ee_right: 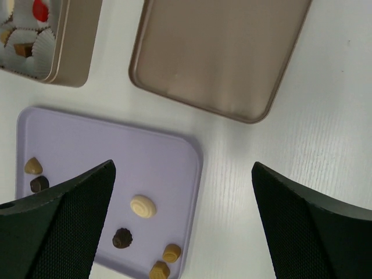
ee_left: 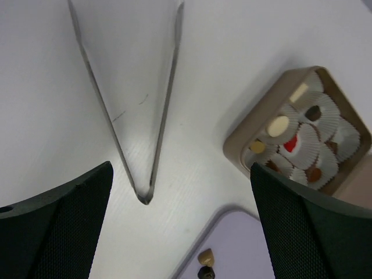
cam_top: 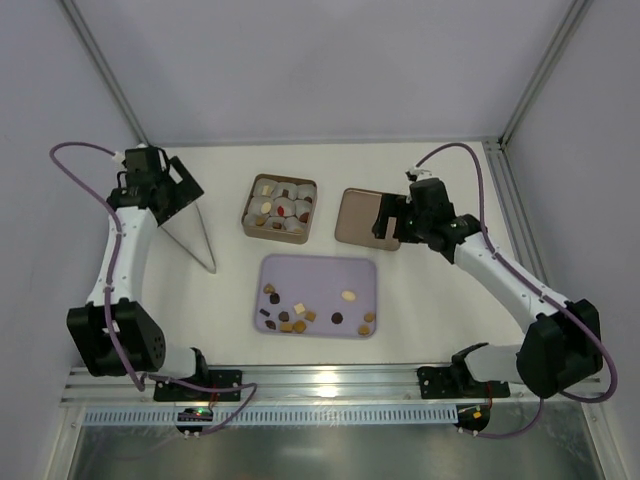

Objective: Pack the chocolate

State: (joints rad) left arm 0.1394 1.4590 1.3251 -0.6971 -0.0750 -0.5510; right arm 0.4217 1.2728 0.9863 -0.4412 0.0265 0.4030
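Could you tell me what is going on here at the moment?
The two arms are packing chocolate into a brown tin. Some pieces already sit in its paper cups, while about a dozen lie loose on the lavender tray. The left gripper is open above metal tongs lying on the table. The right gripper is open near the tin's lid, which lies beside the tin. Neither is holding anything.
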